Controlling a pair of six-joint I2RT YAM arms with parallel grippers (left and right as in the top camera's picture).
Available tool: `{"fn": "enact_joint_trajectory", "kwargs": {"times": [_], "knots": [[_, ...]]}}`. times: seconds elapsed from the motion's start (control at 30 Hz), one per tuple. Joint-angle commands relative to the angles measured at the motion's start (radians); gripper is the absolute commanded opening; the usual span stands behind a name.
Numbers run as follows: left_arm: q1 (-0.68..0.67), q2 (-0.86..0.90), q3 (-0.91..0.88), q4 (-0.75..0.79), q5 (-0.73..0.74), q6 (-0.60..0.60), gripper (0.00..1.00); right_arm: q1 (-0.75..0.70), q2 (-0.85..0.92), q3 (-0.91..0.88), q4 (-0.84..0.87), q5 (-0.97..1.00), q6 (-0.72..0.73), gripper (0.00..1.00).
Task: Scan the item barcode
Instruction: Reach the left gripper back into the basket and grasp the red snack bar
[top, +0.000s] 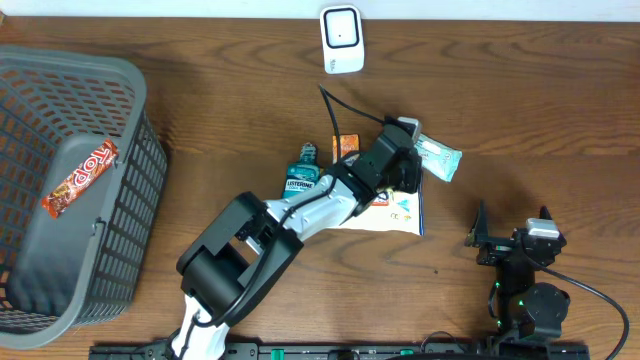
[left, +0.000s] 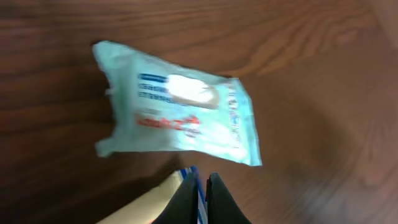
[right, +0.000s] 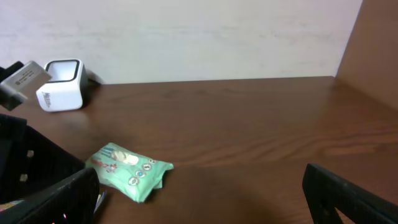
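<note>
The white barcode scanner (top: 342, 38) stands at the table's far edge, also visible in the right wrist view as the scanner (right: 61, 84). A mint-green wipes pack (top: 438, 158) lies flat on the wood just beyond my left gripper (top: 413, 172). In the left wrist view the pack (left: 180, 115) is blurred. My left gripper (left: 202, 177) is shut there. A blue-edged flat white package (left: 149, 205) shows in the slit between the fingers; whether it is pinched is unclear. My right gripper (top: 490, 245) rests open and empty at the near right.
A grey basket (top: 70, 60) at the left holds a red candy bar (top: 80, 177). A teal mouthwash bottle (top: 301, 178) and an orange box (top: 345, 145) lie beside the left arm. The white package (top: 395, 212) lies partly under that arm.
</note>
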Motion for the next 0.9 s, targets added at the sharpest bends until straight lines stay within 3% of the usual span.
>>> {"fn": "enact_joint_trajectory", "kwargs": {"times": [0.0,0.03,0.1,0.13,0.2,0.43,0.57,0.7,0.87], "knots": [[0.039,-0.076,0.008,-0.046,-0.021,0.015,0.08,0.007,-0.004,-0.001,-0.003,0.004,-0.015,0.99],[0.054,-0.101,0.008,-0.066,-0.021,0.015,0.19,0.007,-0.004,-0.001,-0.003,0.004,-0.015,0.99],[0.100,-0.176,0.008,-0.121,-0.021,0.019,0.63,0.007,-0.004,-0.001,-0.003,0.004,-0.015,0.99],[0.130,-0.222,0.009,-0.150,-0.021,0.019,0.79,0.007,-0.004,-0.001,-0.003,0.004,-0.015,0.99],[0.216,-0.356,0.017,-0.230,-0.012,0.023,0.99,0.007,-0.004,-0.001,-0.003,0.004,-0.015,0.99],[0.442,-0.711,0.103,-0.410,0.059,0.229,1.00,0.007,-0.004,-0.001,-0.003,0.004,-0.015,0.99],[0.597,-0.867,0.121,-0.522,-0.277,0.260,1.00,0.007,-0.004,-0.001,-0.003,0.004,-0.015,0.99],[0.792,-0.915,0.120,-0.675,-0.629,0.140,0.99,0.007,-0.004,-0.001,-0.003,0.004,-0.015,0.99],[1.062,-0.834,0.119,-0.904,-0.660,-0.172,0.99,0.007,-0.004,-0.001,-0.003,0.004,-0.015,0.99]]}}
